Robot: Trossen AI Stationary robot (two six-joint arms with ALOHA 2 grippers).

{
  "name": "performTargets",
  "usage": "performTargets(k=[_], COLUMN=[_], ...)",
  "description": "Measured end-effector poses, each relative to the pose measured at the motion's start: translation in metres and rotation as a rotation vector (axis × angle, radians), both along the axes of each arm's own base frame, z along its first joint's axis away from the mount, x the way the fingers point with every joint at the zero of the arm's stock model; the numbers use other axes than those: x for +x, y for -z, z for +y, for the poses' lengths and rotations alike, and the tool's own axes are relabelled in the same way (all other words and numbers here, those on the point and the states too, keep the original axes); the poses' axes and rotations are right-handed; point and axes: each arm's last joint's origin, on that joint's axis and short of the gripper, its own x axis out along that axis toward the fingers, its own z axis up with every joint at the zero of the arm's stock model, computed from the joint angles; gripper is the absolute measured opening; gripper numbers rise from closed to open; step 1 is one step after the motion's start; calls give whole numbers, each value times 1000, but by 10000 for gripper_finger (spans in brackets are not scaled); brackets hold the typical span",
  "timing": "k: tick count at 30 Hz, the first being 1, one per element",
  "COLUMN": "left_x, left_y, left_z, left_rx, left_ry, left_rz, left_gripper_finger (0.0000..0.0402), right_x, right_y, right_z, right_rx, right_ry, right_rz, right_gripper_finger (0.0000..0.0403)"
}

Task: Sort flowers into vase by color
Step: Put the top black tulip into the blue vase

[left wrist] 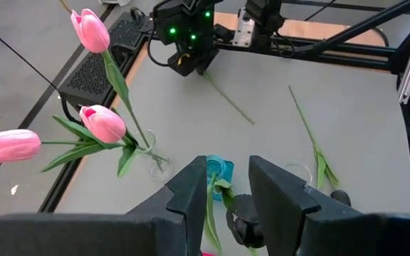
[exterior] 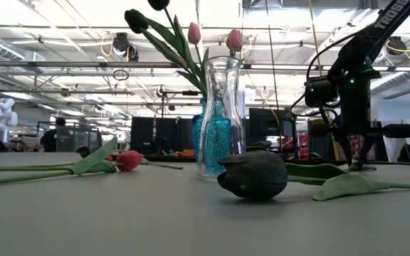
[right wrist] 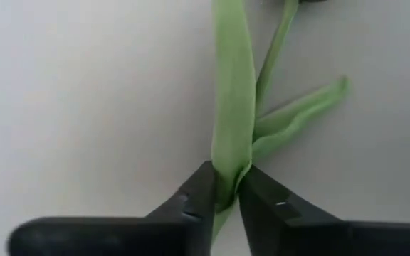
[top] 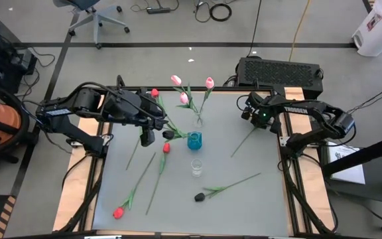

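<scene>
My right gripper [top: 257, 121] stands at the table's far right, pointing down, shut on a loose tulip's green stem [top: 244, 141] that lies on the table; its head is hidden. My left gripper [top: 148, 138] hangs open in the air left of the blue vase [top: 194, 140]. A black tulip head [left wrist: 244, 224] and its stem [left wrist: 212, 210], rising from that vase, show in the gap between the left fingers, and neither finger plainly touches them. Three pink tulips [top: 184, 97] stand in the clear vase [top: 197, 121]. My right gripper pinches a broad green leaf and the stem beside it [right wrist: 228, 167] between its two fingertips. The fingers come from above, pointing down, and lie across the stem. The leaf is creased between them. The rest of the flower lies flat on the table.
A small clear glass [top: 196, 167] stands near the table's middle. Loose tulips lie on the near half: a black one [top: 199, 196], a red one [top: 118, 212] and another red one [top: 166, 147]. A black box [top: 280, 70] sits beyond the far edge.
</scene>
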Motion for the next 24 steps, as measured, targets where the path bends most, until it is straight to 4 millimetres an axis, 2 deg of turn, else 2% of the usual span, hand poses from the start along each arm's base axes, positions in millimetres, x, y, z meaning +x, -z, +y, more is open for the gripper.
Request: performTargets(k=[7,24], left_x=[0,0], left_y=[0,0], left_z=[0,0], left_rx=[0,0], left_ry=[0,0], left_rz=[0,0], left_gripper_finger=[114,114], right_x=[0,-1], right_y=[0,-3], right_z=[0,1], right_rx=[1,-1], right_ry=[-3,-45], right_rz=[0,-20], right_gripper_finger=[5,3])
